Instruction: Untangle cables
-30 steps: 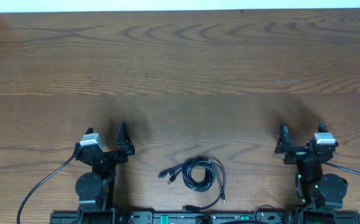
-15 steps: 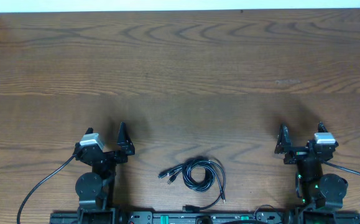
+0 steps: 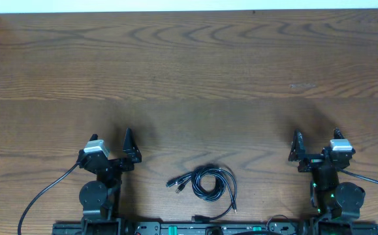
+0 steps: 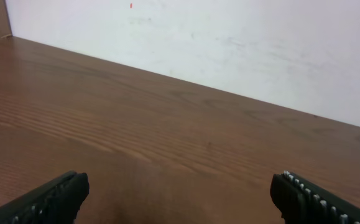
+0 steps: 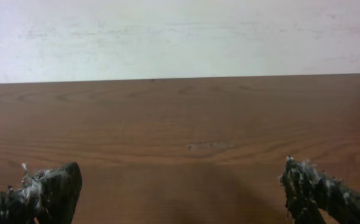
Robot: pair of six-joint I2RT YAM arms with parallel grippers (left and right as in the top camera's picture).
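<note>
The cables [image 3: 206, 183] lie as a small tangled coil of thin black cords near the table's front edge, between the two arms, with plug ends sticking out to the left [image 3: 173, 183] and a loose end at the lower right [image 3: 233, 206]. My left gripper [image 3: 128, 145] is open and empty, to the left of the coil. My right gripper [image 3: 298, 145] is open and empty, to the right of it. In the wrist views the left gripper [image 4: 180, 190] and the right gripper [image 5: 180, 186] show wide-apart fingertips over bare wood; the cables are out of view there.
The wooden table [image 3: 195, 78] stretches back to a white wall [image 5: 180, 31]. The arms' thicker black cables [image 3: 42, 196] trail off at the front left and front right [image 3: 375, 183]. The arm bases [image 3: 94, 196] stand at the front edge.
</note>
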